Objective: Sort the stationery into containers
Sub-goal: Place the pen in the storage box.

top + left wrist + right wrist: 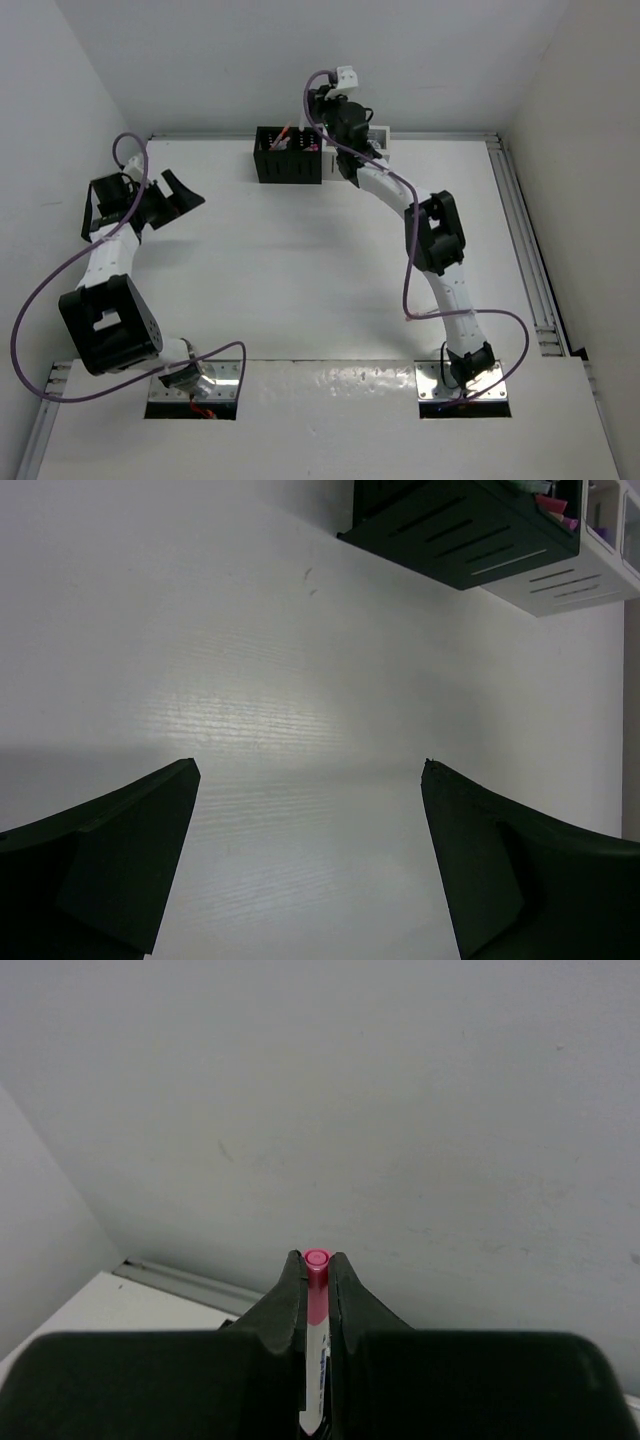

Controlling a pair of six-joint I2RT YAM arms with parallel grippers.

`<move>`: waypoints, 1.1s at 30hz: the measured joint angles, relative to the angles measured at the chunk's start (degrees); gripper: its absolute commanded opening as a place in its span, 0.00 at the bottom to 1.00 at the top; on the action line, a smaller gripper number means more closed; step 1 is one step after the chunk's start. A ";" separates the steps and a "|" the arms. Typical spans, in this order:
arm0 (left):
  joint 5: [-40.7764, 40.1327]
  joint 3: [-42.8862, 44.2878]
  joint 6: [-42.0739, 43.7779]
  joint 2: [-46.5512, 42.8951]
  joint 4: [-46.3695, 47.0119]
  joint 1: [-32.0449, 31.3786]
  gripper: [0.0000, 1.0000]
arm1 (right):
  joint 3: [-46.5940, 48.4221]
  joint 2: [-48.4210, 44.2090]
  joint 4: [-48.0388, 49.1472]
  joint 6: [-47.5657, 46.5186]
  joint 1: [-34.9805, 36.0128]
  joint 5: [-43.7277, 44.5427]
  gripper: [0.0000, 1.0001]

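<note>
Your left claw [310,770] is hovering spread wide over the bare white table [250,700], pinching nothing. Ahead of it and off to its right, the black organiser box [460,530] is standing near the table's far edge, with pink and red pens [552,504] poking out of the top. The white organiser box [575,578] is sitting right beside the black one, on its far side from this claw; you cannot tell what it is holding. Your right claw [316,1265] is hanging raised near those boxes, pressed together on a pink pen [317,1305] whose round end is showing between the fingertips. Beyond that claw, a plain grey wall [400,1110] is meeting a side wall in a corner.
</note>
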 measured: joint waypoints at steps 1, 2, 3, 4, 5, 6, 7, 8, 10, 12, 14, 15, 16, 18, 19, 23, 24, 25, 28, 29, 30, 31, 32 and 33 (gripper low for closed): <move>0.02 -0.48 -0.09 -0.09 0.35 0.00 1.00 | 1.33 1.42 0.85 0.00 0.00 0.22 0.00; 0.04 -1.11 -0.26 -0.13 0.48 0.00 1.00 | 2.43 2.75 1.68 -0.13 0.04 0.35 0.00; 0.04 -1.84 -0.42 -0.17 0.52 0.00 1.00 | 3.28 3.93 2.67 -0.33 0.07 0.52 0.04; 0.04 -2.58 -0.42 -0.20 0.55 0.00 1.00 | 4.15 5.01 3.72 -0.66 0.04 0.76 0.19; 0.02 -3.58 -0.39 -0.26 0.48 0.00 1.00 | 4.68 5.95 4.66 -0.96 0.04 0.94 0.29; -0.02 -4.09 -0.37 -0.28 0.39 -0.07 1.00 | 4.68 6.43 5.29 -1.09 0.02 1.05 0.40; -0.07 -4.57 -0.13 -0.28 0.24 -0.20 1.00 | 4.37 6.69 5.64 -1.33 -0.04 1.05 0.56; -0.11 -4.87 0.11 -0.33 0.28 -0.42 1.00 | 3.50 6.71 5.92 -1.36 -0.07 0.98 0.62; -0.44 -5.22 0.90 -0.59 0.46 -1.55 1.00 | 0.02 5.79 7.13 -1.92 -0.17 0.44 0.69; -0.92 -5.75 1.95 -1.55 1.14 -3.72 1.00 | -5.31 3.74 6.67 -2.08 -0.48 -0.70 0.72; -1.64 -6.75 3.34 -3.32 2.23 -6.99 1.00 | -10.64 0.76 4.76 -2.10 -0.87 -2.10 0.74; -1.64 -7.32 4.11 -4.31 2.82 -8.94 1.00 | -13.55 -1.49 2.95 -2.16 -1.29 -3.41 0.74; -1.25 -7.78 5.33 -5.18 3.21 -10.84 1.00 | -16.02 -3.89 1.14 -2.27 -1.79 -4.66 0.73; -0.42 -8.09 7.80 -6.29 3.72 -14.97 1.00 | -19.98 -10.03 -5.22 -2.91 -3.39 -8.70 0.64; -0.35 -8.11 9.14 -6.64 3.98 -17.18 0.99 | -21.27 -13.38 -8.74 -3.43 -4.42 -10.69 0.57; -1.88 -8.07 13.66 -7.08 4.33 -27.71 0.95 | -21.81 -30.14 -28.52 -9.20 -11.69 -22.80 0.31; -2.16 -7.91 14.27 -6.86 4.13 -30.05 0.95 | -21.81 -34.03 -33.38 -12.24 -13.60 -25.62 0.29; -2.05 -7.63 14.60 -6.47 3.93 -31.43 0.95 | -21.77 -38.16 -39.45 -15.87 -15.82 -27.87 0.29; 0.31 -4.15 14.80 -3.08 2.58 -30.64 0.99 | -22.71 -48.70 -57.92 -28.89 -18.80 -32.22 0.35; 1.57 -2.34 14.67 -1.44 2.21 -29.20 1.00 | -24.52 -51.74 -63.28 -33.18 -18.12 -33.14 0.38; 3.41 -0.24 14.27 0.52 2.03 -27.47 1.00 | -27.56 -54.62 -67.87 -37.16 -16.92 -33.59 0.43; 4.87 1.62 13.92 2.21 2.03 -25.97 1.00 | -31.98 -57.48 -72.28 -40.76 -15.34 -33.97 0.45; 6.32 3.15 13.55 3.61 2.12 -24.28 1.00 | -37.31 -59.98 -75.69 -43.85 -13.70 -34.32 0.46; 7.45 4.09 13.25 4.35 2.19 -22.69 1.00 | -43.21 -62.45 -79.17 -46.62 -11.67 -34.03 0.47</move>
